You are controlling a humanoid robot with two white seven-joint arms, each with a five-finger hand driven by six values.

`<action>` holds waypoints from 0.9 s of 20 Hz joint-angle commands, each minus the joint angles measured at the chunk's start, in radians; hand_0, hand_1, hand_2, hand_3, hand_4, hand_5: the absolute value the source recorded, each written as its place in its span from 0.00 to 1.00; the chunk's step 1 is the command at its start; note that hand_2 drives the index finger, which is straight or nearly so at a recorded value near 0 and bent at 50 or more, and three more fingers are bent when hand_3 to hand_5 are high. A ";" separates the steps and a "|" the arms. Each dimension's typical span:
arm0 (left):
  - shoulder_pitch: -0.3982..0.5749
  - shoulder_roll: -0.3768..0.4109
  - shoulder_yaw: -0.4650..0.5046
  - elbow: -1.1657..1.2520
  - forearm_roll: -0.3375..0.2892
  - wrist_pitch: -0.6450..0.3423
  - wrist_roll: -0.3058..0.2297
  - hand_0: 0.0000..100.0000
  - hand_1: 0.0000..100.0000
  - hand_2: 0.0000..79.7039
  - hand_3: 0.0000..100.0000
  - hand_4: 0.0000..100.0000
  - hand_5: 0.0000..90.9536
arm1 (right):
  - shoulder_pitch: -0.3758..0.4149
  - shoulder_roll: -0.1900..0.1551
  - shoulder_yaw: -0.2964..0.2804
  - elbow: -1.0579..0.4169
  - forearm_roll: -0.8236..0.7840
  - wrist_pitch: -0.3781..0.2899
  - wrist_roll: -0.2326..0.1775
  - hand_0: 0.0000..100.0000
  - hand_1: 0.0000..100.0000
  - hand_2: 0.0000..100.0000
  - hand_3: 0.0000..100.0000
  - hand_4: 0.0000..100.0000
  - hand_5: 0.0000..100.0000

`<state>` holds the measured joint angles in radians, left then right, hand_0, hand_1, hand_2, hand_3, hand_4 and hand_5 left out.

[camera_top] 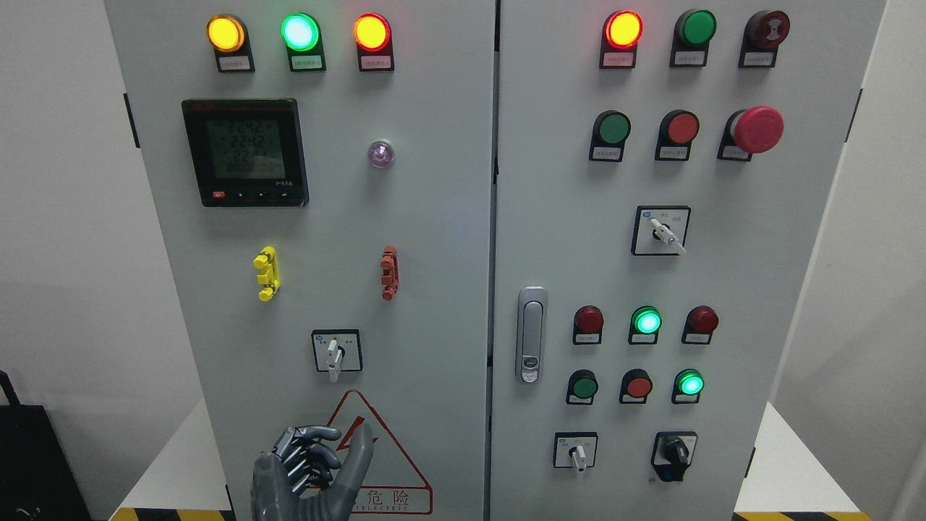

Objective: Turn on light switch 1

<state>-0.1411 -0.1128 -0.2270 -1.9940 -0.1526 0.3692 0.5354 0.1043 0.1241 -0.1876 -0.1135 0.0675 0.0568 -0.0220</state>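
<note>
Clearly the left hand [311,470] sits low against the warning triangle [376,456], fingers curled, thumb up, holding nothing. Just above is a white rotary switch [333,352], probably switch 1. Rising half-closed, the knuckles could knock its lever crooked or slip off, or drift toward the red clip [389,273].

Left robot hand [311,470] (fingers curled) sits below the rotary switch [334,352].

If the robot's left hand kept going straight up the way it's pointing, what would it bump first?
Probably the white-handled rotary switch straight above the left hand, whose thumb points up over the red warning triangle. Depth to the panel is unclear.
</note>
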 commanded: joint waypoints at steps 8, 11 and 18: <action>-0.081 -0.013 0.041 0.003 -0.001 0.048 0.020 0.02 0.65 0.71 0.87 0.90 0.91 | 0.000 0.000 0.000 0.000 0.000 0.000 0.001 0.00 0.00 0.00 0.00 0.00 0.00; -0.095 -0.016 0.043 0.004 -0.001 0.056 0.023 0.02 0.65 0.71 0.87 0.90 0.91 | 0.000 0.000 0.000 0.000 0.000 0.000 0.001 0.00 0.00 0.00 0.00 0.00 0.00; -0.136 -0.022 0.043 0.014 -0.001 0.079 0.023 0.02 0.66 0.70 0.87 0.90 0.91 | 0.000 0.000 0.000 0.000 0.000 0.000 0.001 0.00 0.00 0.00 0.00 0.00 0.00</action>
<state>-0.2464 -0.1254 -0.1928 -1.9900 -0.1533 0.4425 0.5581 0.1043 0.1241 -0.1874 -0.1135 0.0675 0.0568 -0.0220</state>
